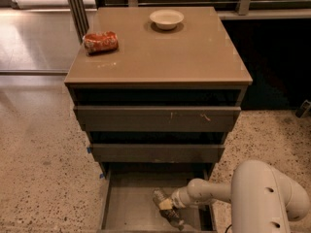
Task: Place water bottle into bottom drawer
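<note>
Your pincer (167, 205) is low inside the open bottom drawer (127, 208), its arm entering from the right. The water bottle (158, 196) is inside the drawer, right of centre, against the pincer. You cannot tell whether the pincer is pinching it. On the tabletop (160, 52), a crushed red can (101, 41) lies at the left and a white bowl (166, 18) stands at the back.
</note>
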You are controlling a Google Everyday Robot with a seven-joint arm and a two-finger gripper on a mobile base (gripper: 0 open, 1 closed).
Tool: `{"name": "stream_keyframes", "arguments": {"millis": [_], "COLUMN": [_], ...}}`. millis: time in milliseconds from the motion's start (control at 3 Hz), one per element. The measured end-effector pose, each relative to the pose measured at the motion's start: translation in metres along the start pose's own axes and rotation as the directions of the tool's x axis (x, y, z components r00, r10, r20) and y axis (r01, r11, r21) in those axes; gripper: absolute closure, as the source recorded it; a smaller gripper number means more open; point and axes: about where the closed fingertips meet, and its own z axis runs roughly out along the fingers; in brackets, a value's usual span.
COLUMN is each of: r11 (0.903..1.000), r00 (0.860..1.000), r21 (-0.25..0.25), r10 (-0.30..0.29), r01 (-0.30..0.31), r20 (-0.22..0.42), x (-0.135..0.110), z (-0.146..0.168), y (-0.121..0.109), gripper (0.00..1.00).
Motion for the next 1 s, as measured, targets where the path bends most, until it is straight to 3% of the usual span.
{"name": "stream_keyframes", "arguments": {"millis": [667, 1000], "r11": [0.9988, 0.9988], "r00": [0.998, 0.998], "r21": [0.031, 0.030], "r10": [0.040, 0.040], "r01": [-0.039, -0.039], "r20": [-0.046, -0.046], "x": [0.004, 0.004], "z": [0.038, 0.038], "y": [-0.019, -0.019], "gripper": [0.97, 0.74]}}
